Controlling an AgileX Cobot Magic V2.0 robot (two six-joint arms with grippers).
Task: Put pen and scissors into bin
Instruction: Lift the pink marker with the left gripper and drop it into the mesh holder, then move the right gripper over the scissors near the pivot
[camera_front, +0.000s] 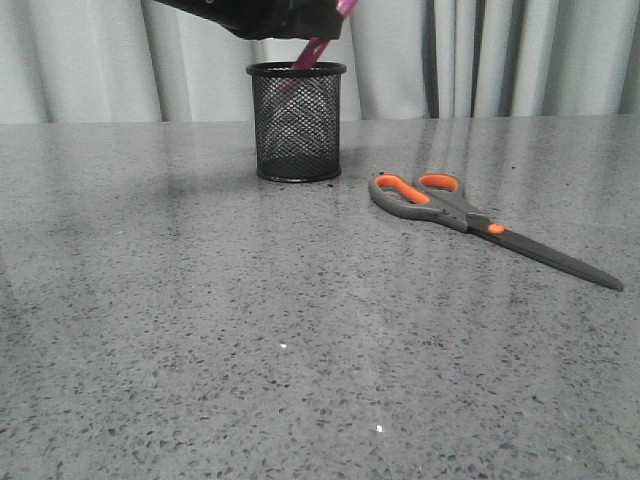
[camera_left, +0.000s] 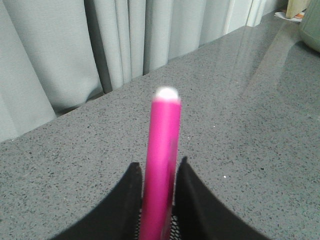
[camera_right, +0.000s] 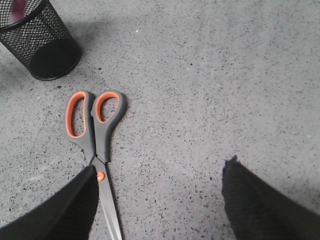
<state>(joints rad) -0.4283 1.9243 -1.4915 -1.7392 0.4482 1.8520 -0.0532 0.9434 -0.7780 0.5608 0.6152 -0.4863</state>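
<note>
Up top we've got the left gripper (camera_front: 300, 30) parked right over the bin (camera_front: 297, 122), with the pen (camera_front: 312, 52) slanting down through the rim, but that opening is still mostly free. The scissors (camera_front: 480, 222) lie flat on the table (camera_front: 200, 330) off to the bin's right, handles nearest it with a bare gap between. Our right gripper (camera_right: 157, 200) hangs above them, fingers wide, blades running just beside one finger. In front of both, the tabletop is open.
</note>
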